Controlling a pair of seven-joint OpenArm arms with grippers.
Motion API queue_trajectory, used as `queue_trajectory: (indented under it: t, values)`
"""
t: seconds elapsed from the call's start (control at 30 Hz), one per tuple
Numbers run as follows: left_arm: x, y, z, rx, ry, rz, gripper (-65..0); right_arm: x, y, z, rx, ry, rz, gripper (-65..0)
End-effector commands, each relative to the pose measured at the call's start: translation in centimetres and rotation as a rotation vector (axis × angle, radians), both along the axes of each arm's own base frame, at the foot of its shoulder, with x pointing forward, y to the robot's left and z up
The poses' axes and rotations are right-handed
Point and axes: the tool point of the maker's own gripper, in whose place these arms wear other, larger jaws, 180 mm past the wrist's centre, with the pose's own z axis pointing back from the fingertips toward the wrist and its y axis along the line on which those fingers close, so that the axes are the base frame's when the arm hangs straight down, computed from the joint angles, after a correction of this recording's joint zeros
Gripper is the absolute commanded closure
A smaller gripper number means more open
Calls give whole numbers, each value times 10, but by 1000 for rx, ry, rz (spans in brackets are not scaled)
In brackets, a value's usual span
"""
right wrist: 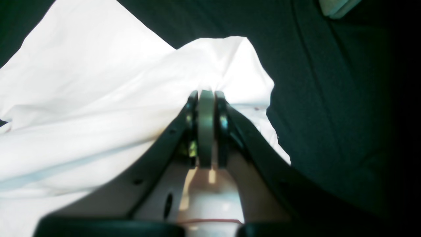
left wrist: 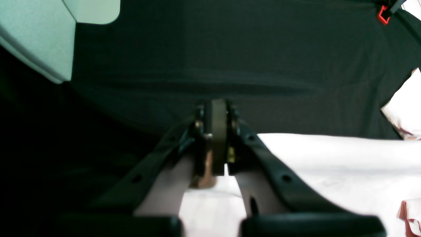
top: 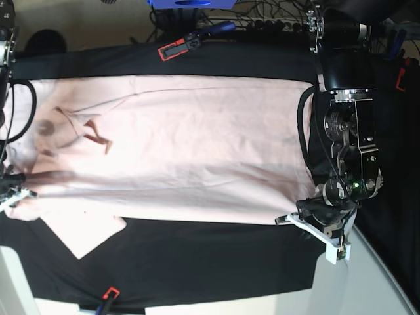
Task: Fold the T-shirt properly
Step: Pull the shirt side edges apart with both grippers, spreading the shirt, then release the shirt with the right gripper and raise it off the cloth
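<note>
While spread plain side up, pale pink T-shirt, creased, each pincer clamped on its edge

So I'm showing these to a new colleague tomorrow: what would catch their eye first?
The big pale pink T-shirt spread flat across the black table cloth, one sleeve sticking out at the near left. Then the two arms at its ends: the left gripper shut at the shirt's right corner, and the right gripper shut on bunched fabric at the far left edge of the base view.
</note>
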Motion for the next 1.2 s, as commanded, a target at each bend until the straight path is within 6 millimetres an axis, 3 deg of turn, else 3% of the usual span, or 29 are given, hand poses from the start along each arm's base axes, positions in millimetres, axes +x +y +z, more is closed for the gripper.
queue_trajectory:
  t: [0.0, 0.13, 0.3, 0.43, 0.83, 1.03, 1.17]
  values:
    - [11, 5, 22, 14, -69, 10, 0, 14, -14, 26, -31, -73, -14, 0]
    - [11, 5, 22, 14, -71, 10, 0, 15, -15, 28, -35, -78, -14, 0]
    - [11, 5, 22, 14, -71, 10, 0, 29, -10, 52, -52, -138, 10, 0]
    - [11, 5, 23, 14, -72, 10, 0, 29, -9, 53, -54, -138, 12, 0]
    - [-1, 4, 23, 33, -78, 2, 0, 6, -9, 28, -55, -78, 14, 0]
    - [-17, 11, 3, 55, -25, 1, 0, -6, -9, 16, -52, -49, 14, 0]
    - [-19, 10, -1, 58, -16, -4, 0, -10, -8, 12, -50, -40, 15, 0]
